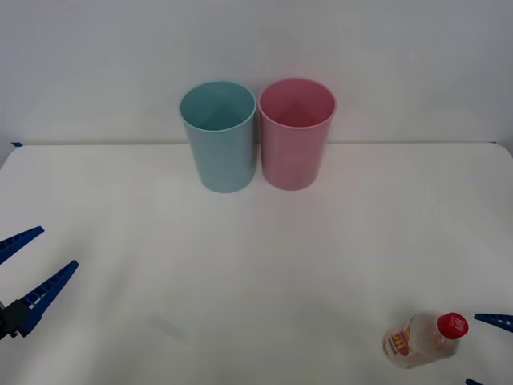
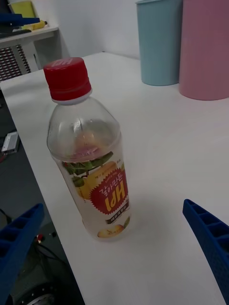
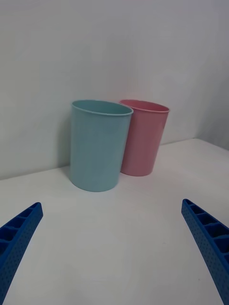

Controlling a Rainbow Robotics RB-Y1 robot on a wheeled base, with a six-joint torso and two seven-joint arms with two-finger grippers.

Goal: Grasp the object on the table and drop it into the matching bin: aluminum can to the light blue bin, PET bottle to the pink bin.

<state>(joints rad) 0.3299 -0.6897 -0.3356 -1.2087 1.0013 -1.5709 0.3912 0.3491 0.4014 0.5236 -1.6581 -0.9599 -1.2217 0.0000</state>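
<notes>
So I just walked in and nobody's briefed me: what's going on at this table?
A two-armed robot is sorting a PET bottle into a bin. The bottle stands upright near the table's front right edge, and nothing grips it yet. The right gripper is open, its fingers on either side of the bottle but short of it. The left gripper waits open at the front left. The pink bin and the light blue bin stand side by side at the back.

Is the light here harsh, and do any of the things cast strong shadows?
Front view: soft, even light; the bottle and the two bins throw only faint shadows on the white table. Left wrist view: a soft shadow falls on the wall beside the blue bin. Right wrist view: the bottle's clear plastic looks hazy.
</notes>
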